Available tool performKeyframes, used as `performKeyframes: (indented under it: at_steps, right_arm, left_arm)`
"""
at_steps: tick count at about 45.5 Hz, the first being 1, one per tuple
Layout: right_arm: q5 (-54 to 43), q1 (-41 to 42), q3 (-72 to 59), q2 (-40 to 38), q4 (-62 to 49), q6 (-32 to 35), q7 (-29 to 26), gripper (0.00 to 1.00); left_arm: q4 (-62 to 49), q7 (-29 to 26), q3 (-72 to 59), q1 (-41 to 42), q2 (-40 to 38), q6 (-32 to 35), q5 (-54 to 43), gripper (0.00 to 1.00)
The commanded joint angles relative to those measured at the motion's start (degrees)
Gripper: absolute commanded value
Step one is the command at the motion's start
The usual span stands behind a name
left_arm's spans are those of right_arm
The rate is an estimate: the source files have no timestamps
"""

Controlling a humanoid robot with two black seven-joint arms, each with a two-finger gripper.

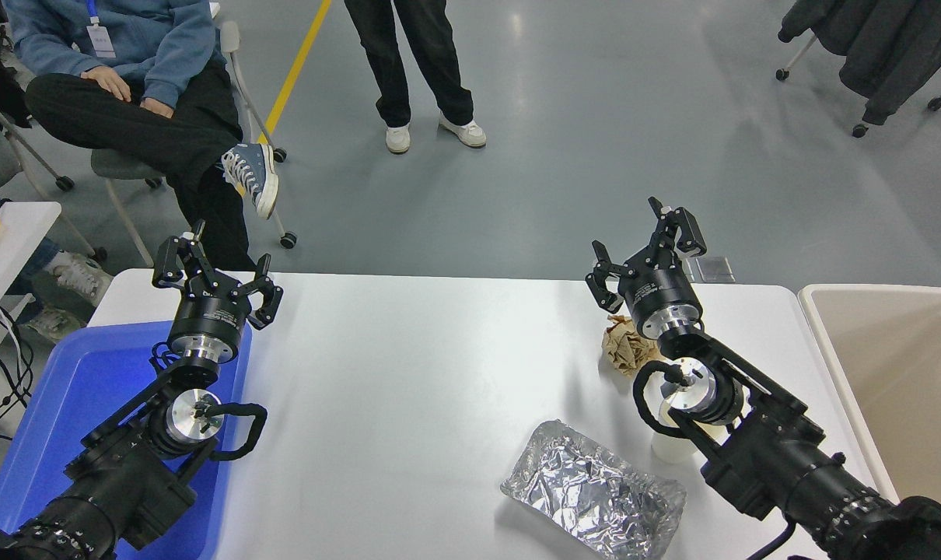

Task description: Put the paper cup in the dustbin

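Note:
The paper cup point(666, 449) stands on the white table point(408, 373) near its right side. It is mostly hidden behind my right forearm, and only its white lower wall shows. The beige dustbin point(890, 373) stands off the table's right edge, open at the top. My right gripper point(641, 250) is open and empty. It is raised above the table's far edge, beyond the cup and left of the dustbin. My left gripper point(215, 276) is open and empty, parked at the left.
A crumpled brown paper ball point(624, 346) lies just below my right gripper. A silver foil bag point(595, 490) lies at the front, left of the cup. A blue tray point(66, 389) sits under my left arm. One person sits and another stands beyond the table.

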Motion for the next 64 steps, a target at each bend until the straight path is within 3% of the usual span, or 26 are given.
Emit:
performKeyframes:
  at_steps: [1,40,52,64]
  right_arm:
    - [0.0,0.0,-0.4,0.1,0.0,0.0,0.0,1.0]
    - [-0.5,2.0,-6.4,-1.2,1.5,1.0,-0.4,1.0]
    - [-0.5,2.3,-11.5,-8.3,11.5,0.9,-1.1,1.0]
    - [-1.6,2.3,-20.8,-22.9,22.7,0.6,-1.2,1.0]
  left_arm:
    - [0.0,0.0,0.0,0.0,0.0,0.0,0.0,1.0]
    - [0.0,-0.1,0.0,0.0,0.1,0.0,0.0,1.0]
    - [0.1,0.0,0.0,0.0,0.2,0.0,0.0,1.0]
    - [0.1,-0.1,0.0,0.0,0.2,0.0,0.0,1.0]
